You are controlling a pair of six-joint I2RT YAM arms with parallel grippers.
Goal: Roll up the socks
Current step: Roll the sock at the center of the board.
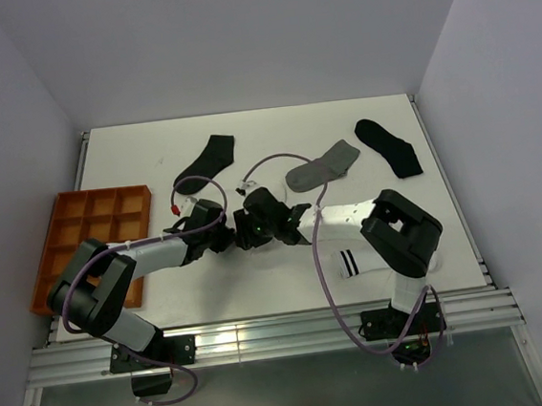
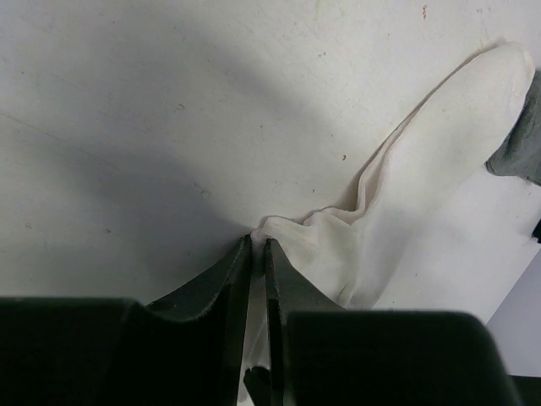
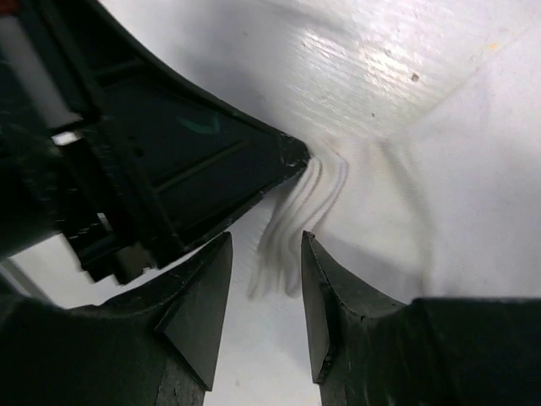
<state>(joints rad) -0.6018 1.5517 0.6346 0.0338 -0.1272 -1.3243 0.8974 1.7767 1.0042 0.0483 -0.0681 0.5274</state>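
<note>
A plain white sock (image 2: 423, 186) lies flat on the white table, toe toward the upper right in the left wrist view. My left gripper (image 2: 259, 243) is shut on a pinched-up fold at the sock's edge. In the right wrist view the same white sock (image 3: 423, 194) shows rippled folds, and my right gripper (image 3: 265, 244) stands open over that rippled edge, close to the left gripper's black fingers (image 3: 211, 161). In the top view the left gripper (image 1: 236, 233) and the right gripper (image 1: 252, 228) meet at mid-table and hide this sock. A striped sock (image 1: 350, 263) lies under the right arm. A grey sock (image 1: 323, 167) lies behind.
Two black socks (image 1: 206, 161) (image 1: 388, 146) lie toward the back of the table. An orange compartment tray (image 1: 61, 218) sits at the left edge. Cables loop over both arms. Grey walls close in the table on three sides.
</note>
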